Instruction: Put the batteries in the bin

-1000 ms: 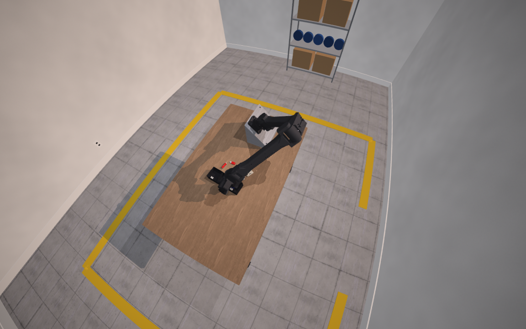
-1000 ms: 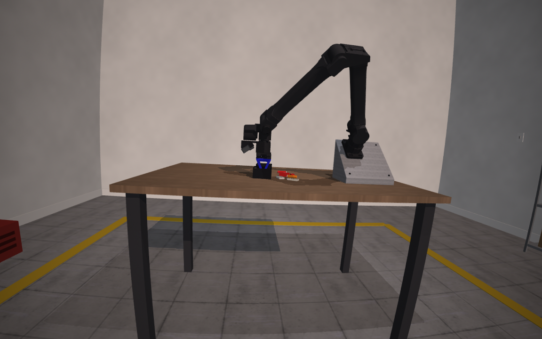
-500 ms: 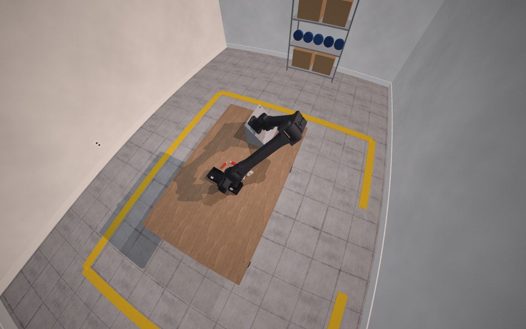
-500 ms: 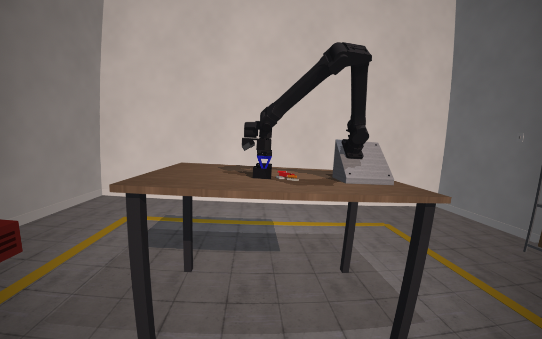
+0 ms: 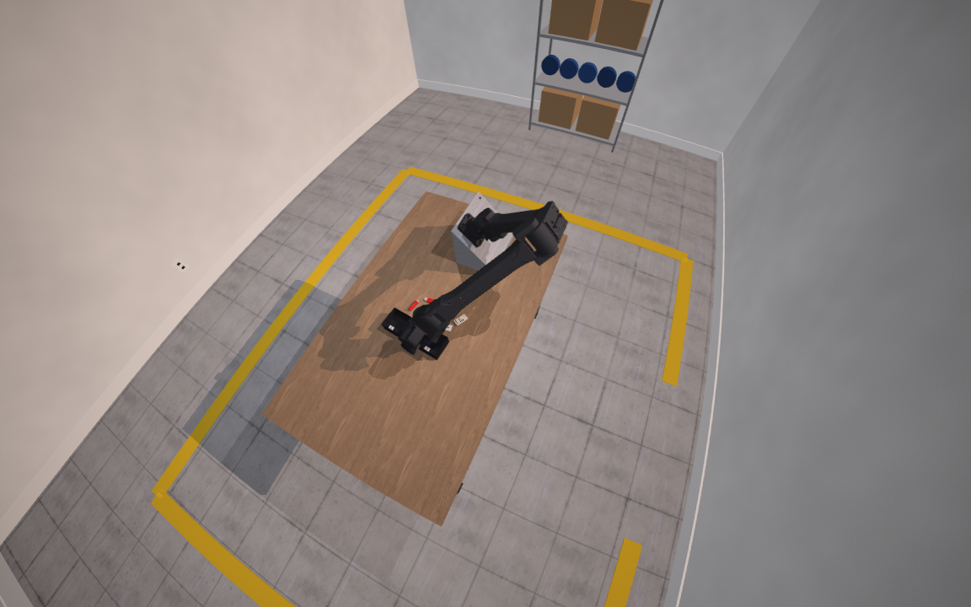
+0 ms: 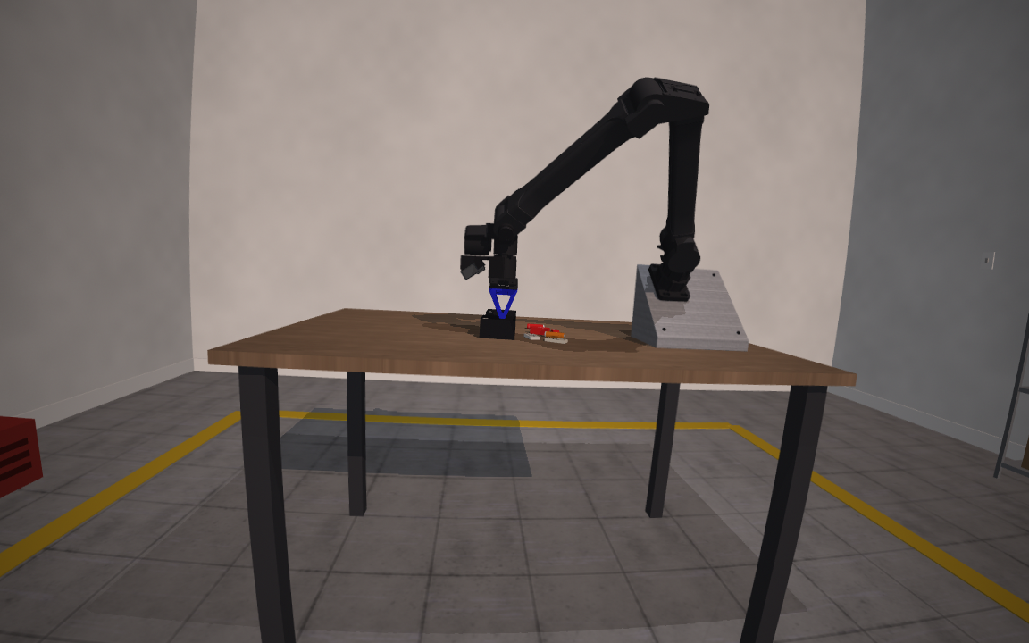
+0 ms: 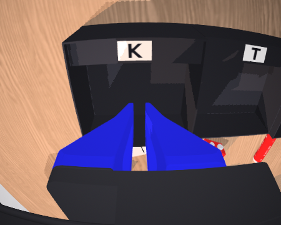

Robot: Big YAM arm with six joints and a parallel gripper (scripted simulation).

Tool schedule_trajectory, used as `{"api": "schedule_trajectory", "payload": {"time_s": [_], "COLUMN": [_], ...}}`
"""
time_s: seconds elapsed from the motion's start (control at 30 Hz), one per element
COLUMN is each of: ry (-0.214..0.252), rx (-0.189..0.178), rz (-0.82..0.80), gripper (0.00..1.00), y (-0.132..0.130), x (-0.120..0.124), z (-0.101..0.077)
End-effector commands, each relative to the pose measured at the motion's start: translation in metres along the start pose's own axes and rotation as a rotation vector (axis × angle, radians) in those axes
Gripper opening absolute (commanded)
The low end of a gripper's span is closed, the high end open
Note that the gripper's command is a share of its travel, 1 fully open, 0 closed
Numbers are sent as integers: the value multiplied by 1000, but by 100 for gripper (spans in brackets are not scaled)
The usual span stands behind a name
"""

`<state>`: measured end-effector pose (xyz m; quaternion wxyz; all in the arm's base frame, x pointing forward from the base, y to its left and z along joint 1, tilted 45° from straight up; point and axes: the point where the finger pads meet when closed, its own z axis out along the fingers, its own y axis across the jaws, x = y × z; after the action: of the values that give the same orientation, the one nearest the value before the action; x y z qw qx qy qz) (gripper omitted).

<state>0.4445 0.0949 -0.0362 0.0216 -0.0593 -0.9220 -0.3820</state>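
Gripper (image 7: 139, 109): I read blue fingers nearly together, nothing between them, tips above bin K (image 7: 134, 51) | Bin T (image 7: 255, 54): adjoining, right | Red battery (image 7: 264, 152): on table (image 7: 28, 87), right of fingers, outside bins, well apart from tips.

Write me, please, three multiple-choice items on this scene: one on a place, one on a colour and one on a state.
1. Over which bin does the claw hang?
A) bin K
B) bin T
C) neither

2. What colour are its fingers?
A) red
B) blue
C) white

3. How does the claw stand?
A) wide open
B) shut, holding nothing
C) shut on a red thing

Answers:
1 A: in the wrist view the tips lie over the bin labelled K.
2 B: both fingers are blue.
3 B: only a narrow dark slit shows between them.
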Motion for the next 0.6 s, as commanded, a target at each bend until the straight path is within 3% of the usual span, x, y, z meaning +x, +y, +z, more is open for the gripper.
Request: {"api": "schedule_trajectory", "payload": {"time_s": [0.0,0.13,0.17,0.33,0.43,0.57], "ry": [-55,-52,-68,-70,-69,-42], "rx": [-4,-4,-4,0,-1,-1], "rz": [-28,-25,-42,-44,-42,-25], "gripper": [8,8,8,8,8,8], "y": [1,0,8,8,7,-1], "x": [-26,-26,-29,-28,-28,-25], "z": [-22,-21,-33,-54,-57,-47]}}
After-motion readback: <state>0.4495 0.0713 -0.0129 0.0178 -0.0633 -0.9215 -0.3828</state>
